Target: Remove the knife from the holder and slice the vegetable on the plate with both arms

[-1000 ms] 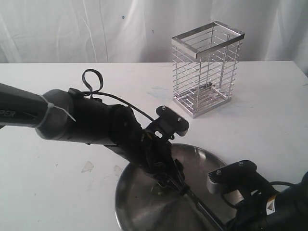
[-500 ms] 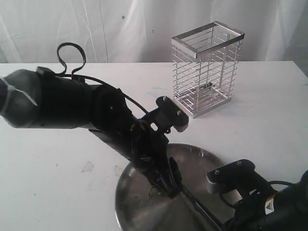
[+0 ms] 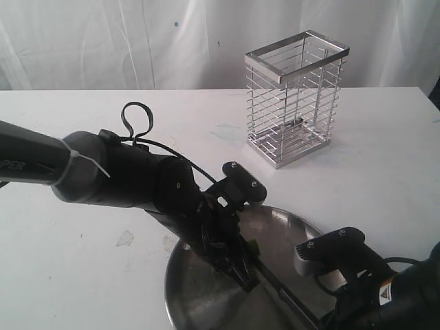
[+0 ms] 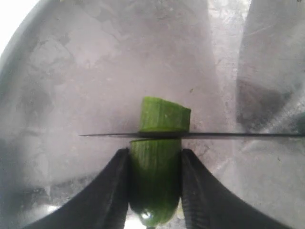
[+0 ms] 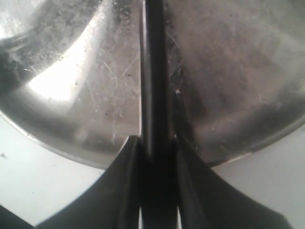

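The small dark-green cucumber, the vegetable [image 4: 163,113], lies on the large round stainless-steel plate [image 4: 95,71], inside its rim. The left gripper [image 4: 155,153] is clamped on it: its two black fingers [image 4: 116,186] press against the cucumber's opposite sides, with the rounded tip of the cucumber showing between them.

The slim knife [image 4: 238,135], with its dark-grey blade seen edge-on, crosses the vegetable just past those fingertips. A short stub with a flat cut face sticks out on the far side of the blade.

The right gripper [image 5: 155,140] is closed tight on the knife's black handle [image 5: 153,71], and the knife runs from it straight out over the plate's scratched surface.

In the exterior view the left arm [image 3: 124,179], with its grey sleeve and white zip tie, reaches down onto the plate from its left side. The right gripper sits at the plate's near right rim. The tall chrome-wire holder [image 3: 295,96] stands upright on the white table [image 3: 69,261], well apart from the plate, beyond its far rim.
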